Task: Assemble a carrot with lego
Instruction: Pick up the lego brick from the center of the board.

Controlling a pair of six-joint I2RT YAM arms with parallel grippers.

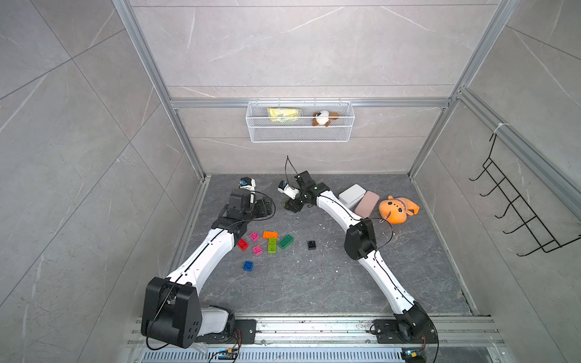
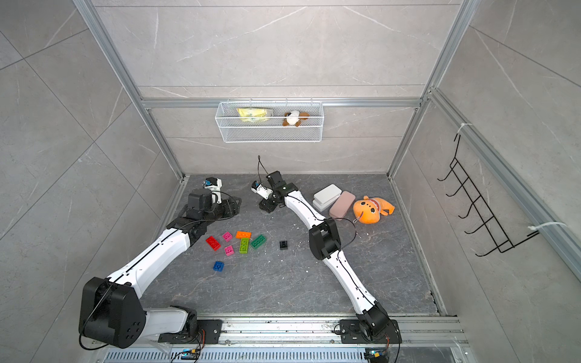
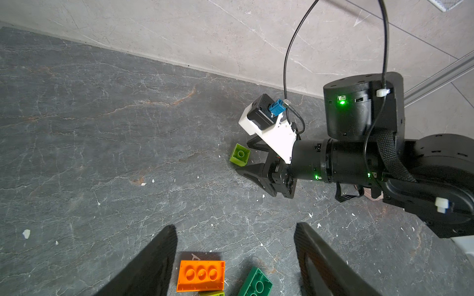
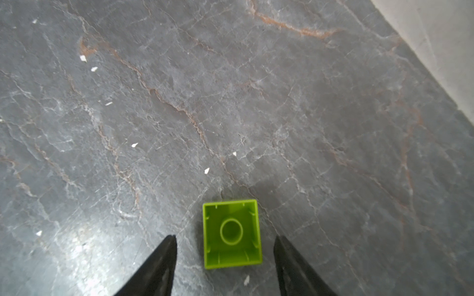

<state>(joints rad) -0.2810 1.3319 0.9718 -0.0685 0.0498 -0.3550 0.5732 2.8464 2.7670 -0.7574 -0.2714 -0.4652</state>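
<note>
Nine lego bricks [image 2: 243,234] lie singly on the dark stone desk [image 1: 314,283]. Eight of them are spread loosely beside the left arm's forearm: one red brick [image 1: 242,244], two pink bricks [image 1: 254,236] [image 1: 257,250], one orange brick [image 1: 270,234], one oblong lime brick [image 1: 272,245] just beside it, one dark green brick [image 1: 285,241], one blue brick [image 1: 248,266] apart toward the front rail, and one black brick [image 1: 311,244] apart toward the right arm. The ninth, a square lime brick [image 4: 232,234], rests hollow side up farther back. The right pincer [image 4: 225,239] is spread around it, one finger on each side with a gap left at both, so it touches nothing. The left pincer [image 3: 234,228] is also spread wide and holds nothing; in its wrist view the orange and dark green bricks show low between its two fingers. Two flat cases, one white case [image 1: 352,193] and one pink case [image 1: 367,203], lie touching beside the right arm, with one orange plush toy [image 1: 396,210] just past them. One white wire basket [image 1: 300,135] on the back wall holds one yellow packet [image 1: 283,114] and one small brown-and-white plush toy [image 1: 323,118].
</note>
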